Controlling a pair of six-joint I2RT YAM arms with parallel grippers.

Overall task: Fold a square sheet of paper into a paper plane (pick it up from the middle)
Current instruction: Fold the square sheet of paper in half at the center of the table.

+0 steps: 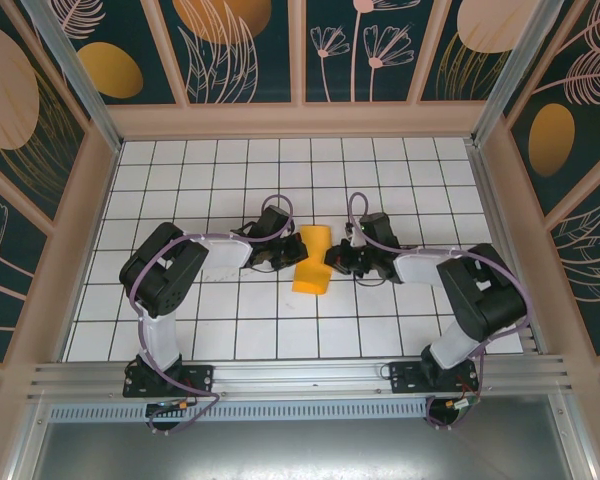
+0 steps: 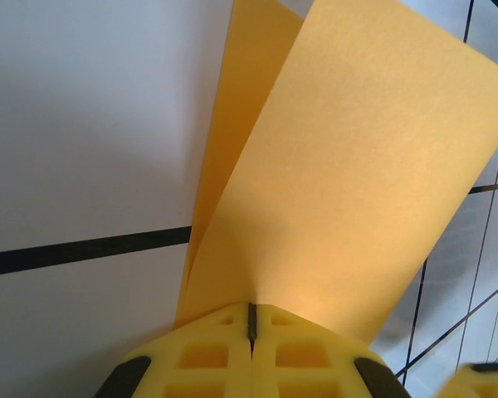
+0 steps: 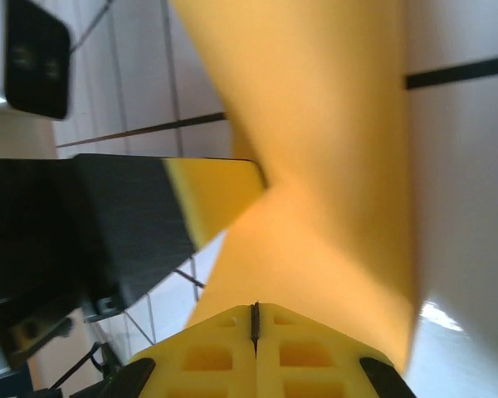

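The square sheet of paper is orange-yellow and hangs between my two grippers over the middle of the grid table, bent so that two flaps stand close together. My left gripper is shut on its left edge. In the left wrist view the yellow fingers pinch the sheet where the flaps meet. My right gripper is shut on the opposite edge. In the right wrist view its jaws clamp the paper, with the left gripper's finger just beyond. The paper plane is out of view.
The white grid table is ringed by wooden walls with dark leafy wallpaper. An aluminium rail runs along the near edge by the arm bases. Both arms reach inward and meet at the centre.
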